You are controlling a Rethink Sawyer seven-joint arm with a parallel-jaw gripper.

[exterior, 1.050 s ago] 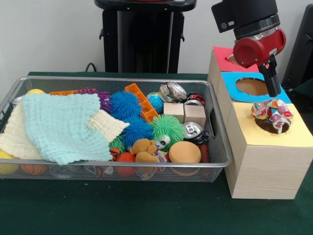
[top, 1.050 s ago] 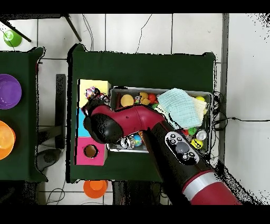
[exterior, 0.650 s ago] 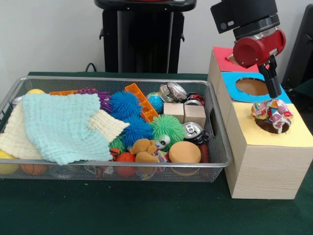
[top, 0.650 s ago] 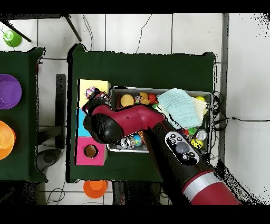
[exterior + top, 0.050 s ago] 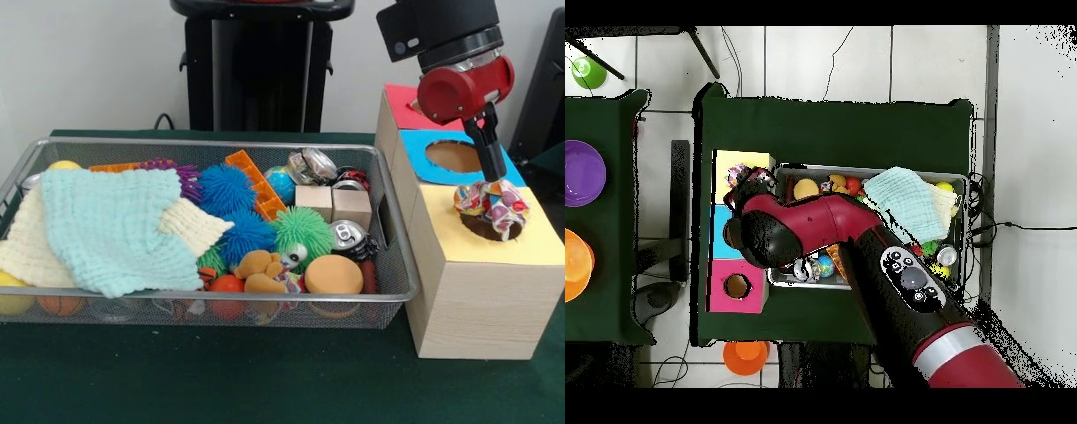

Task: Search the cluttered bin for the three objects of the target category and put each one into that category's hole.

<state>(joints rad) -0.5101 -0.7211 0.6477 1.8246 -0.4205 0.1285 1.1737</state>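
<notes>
Crinkly multicoloured wrapper (image 5: 491, 205) is sitting bunched over the yellow hole (image 5: 485, 227), gripper (image 5: 493, 175) touching it, grip unclear, so it's risking snagging.

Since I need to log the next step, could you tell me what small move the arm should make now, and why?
Probably ease the claw a little further down and release, if it grips at all. The multicoloured crumpled item sits in the yellow box's hole but bulges above the rim, not yet through. The claw's state is not discernible.
</notes>
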